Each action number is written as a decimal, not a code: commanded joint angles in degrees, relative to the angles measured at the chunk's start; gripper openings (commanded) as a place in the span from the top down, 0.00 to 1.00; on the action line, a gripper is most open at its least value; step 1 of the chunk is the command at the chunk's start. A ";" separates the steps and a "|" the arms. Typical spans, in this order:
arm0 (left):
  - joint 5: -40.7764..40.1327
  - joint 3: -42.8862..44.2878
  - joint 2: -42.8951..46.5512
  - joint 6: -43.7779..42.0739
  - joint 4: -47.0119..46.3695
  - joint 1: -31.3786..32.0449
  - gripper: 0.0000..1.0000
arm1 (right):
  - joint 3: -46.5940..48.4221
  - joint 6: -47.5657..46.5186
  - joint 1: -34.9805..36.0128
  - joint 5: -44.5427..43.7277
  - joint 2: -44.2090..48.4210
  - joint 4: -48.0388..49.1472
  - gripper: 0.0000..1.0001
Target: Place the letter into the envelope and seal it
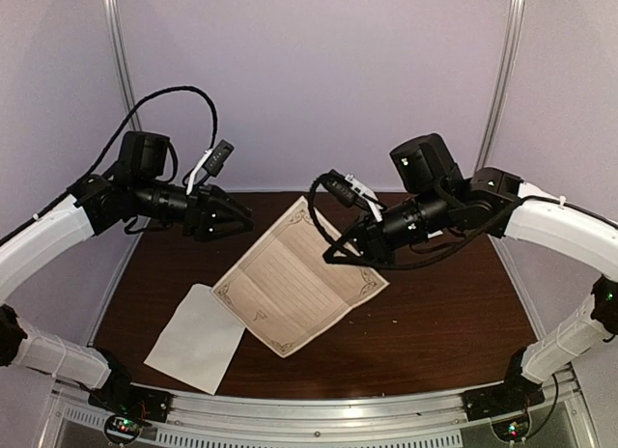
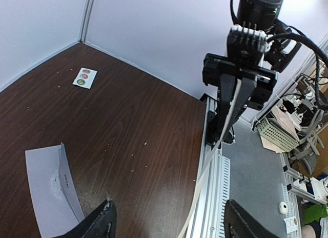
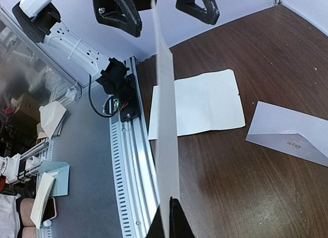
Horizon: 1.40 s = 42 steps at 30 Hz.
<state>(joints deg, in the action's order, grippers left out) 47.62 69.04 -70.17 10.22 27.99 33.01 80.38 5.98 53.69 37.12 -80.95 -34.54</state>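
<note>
The letter (image 1: 290,284), a beige sheet with an ornate border, hangs tilted above the table. My right gripper (image 1: 336,255) is shut on its right edge. In the right wrist view the letter (image 3: 166,120) rises edge-on from the shut fingertips (image 3: 171,203). My left gripper (image 1: 241,216) is open at the letter's upper left corner. In the left wrist view the letter's thin edge (image 2: 199,181) runs between the wide-apart jaws of that gripper (image 2: 169,204) without touching them. The envelope (image 3: 289,135) lies flat on the table; the left wrist view shows the envelope (image 2: 51,189) too. The top view hides it behind the letter.
A plain white creased sheet (image 1: 198,337) lies near the front left edge, and the right wrist view shows this sheet (image 3: 197,104) beside the metal rail (image 3: 130,161). A small card of round stickers (image 2: 85,77) sits near the back wall.
</note>
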 commanded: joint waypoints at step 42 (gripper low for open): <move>2.14 -9.88 0.40 5.84 -17.14 5.39 1.00 | 0.21 3.32 -4.31 -3.97 7.86 4.34 0.20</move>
<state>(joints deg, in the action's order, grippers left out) 50.98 60.10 -72.51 13.82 16.60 38.11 83.18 6.11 50.72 34.22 -78.54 -37.82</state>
